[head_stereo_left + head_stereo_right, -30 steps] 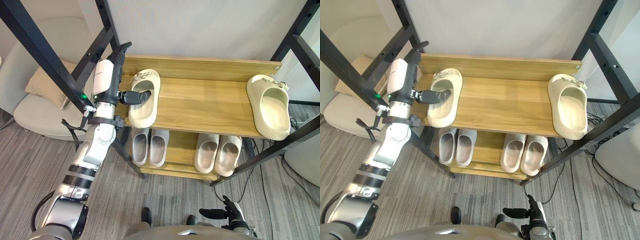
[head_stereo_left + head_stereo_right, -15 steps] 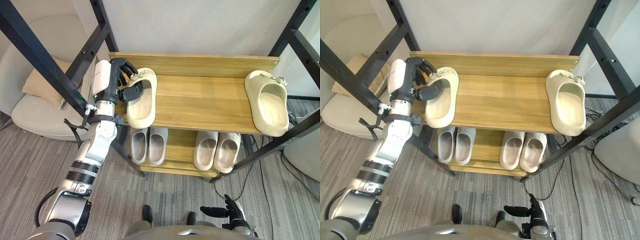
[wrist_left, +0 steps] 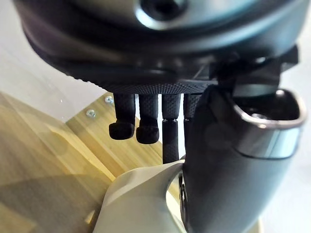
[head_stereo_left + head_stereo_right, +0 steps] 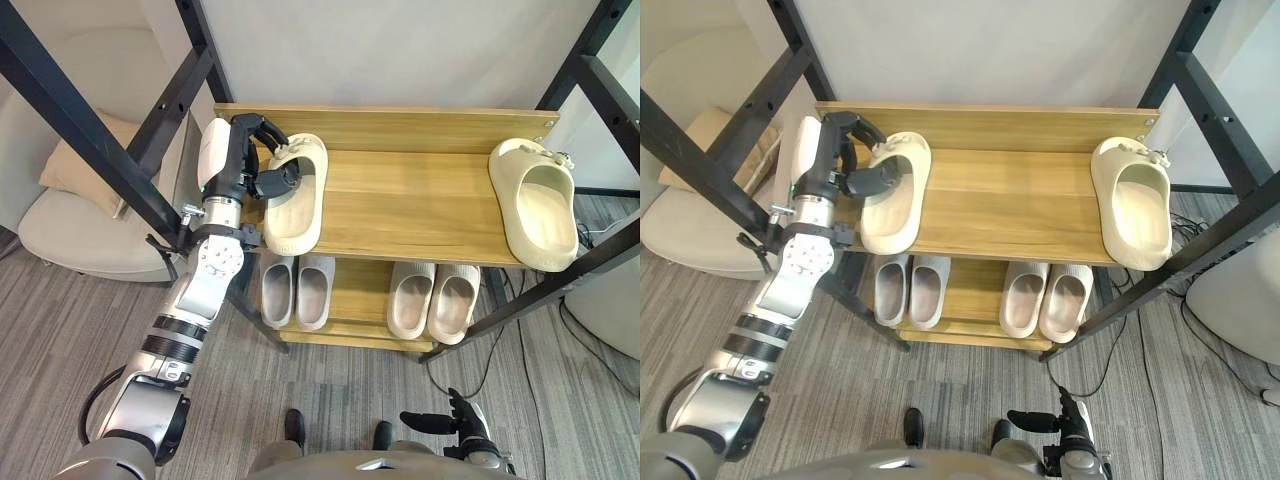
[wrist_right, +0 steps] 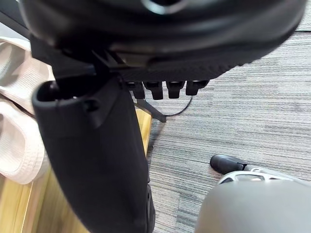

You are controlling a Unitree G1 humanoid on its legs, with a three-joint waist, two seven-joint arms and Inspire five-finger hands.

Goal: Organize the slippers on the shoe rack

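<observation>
1. The left hand [image 4: 250, 165] is on the left slipper [image 4: 300, 205] at the left end of the shoe rack's top shelf [image 4: 410, 215]. The thumb sits inside the opening and the fingers curl over the outer rim, so it's pinching the sidewall, or at least that's how it looks from above. The wrist view is too crowded to confirm.
2. That slipper's long axis runs front to back across the shelf, and the hand has it from its left side.
3. The key relation is that its mate, the right slipper [image 4: 535, 205], lies well apart at the far right end of the same shelf, also front to back. My guess is that pairing them means sliding one sideways along the shelf, not turning it.
4. The right hand [image 4: 462, 425] hangs low by the floor with its fingers loose, holding nothing. It's on the mate's side but nowhere near it.
5. Two pairs [image 4: 300, 290] already sit together on the lower shelf.
</observation>
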